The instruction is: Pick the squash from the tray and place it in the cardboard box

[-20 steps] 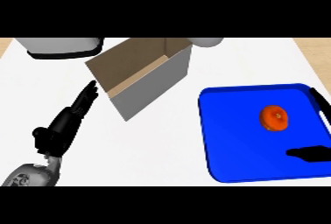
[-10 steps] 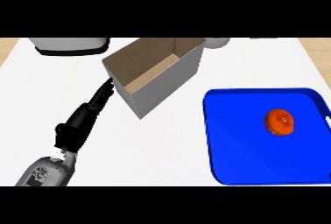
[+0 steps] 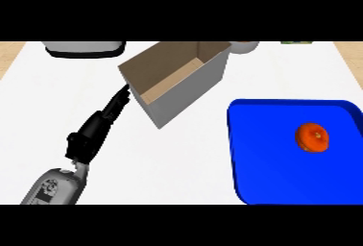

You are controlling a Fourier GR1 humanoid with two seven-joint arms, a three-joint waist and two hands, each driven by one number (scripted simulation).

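The orange squash [image 3: 312,137] lies on the blue tray [image 3: 262,158], toward the tray's right side and a little above its middle, with bare blue floor all around it. The tray sits on the white tabletop [image 3: 177,163] at the right of the head view, its right and lower parts running out of the picture.

The cardboard box [image 3: 186,84] stands to the upper left of the tray, apart from it, turned at an angle so that one corner points toward the lower middle of the view. Its top is open and the tan inner walls show.

The left hand [image 3: 99,126] comes in from the lower left on its grey forearm [image 3: 55,186]. Its black fingers [image 3: 117,102] are straight and stretched out toward the box's left side, the tips just beside the box's left corner; whether they touch the wall cannot be told. The hand holds nothing. The squash is well apart from this hand, far across the tabletop to the right, with the box's lower corner and the tray's left rim between them.

The right hand does not show in the view.

At the top edge a grey and black appliance [image 3: 83,49] sits at the left, and a small pale round object [image 3: 245,47] shows just behind the box
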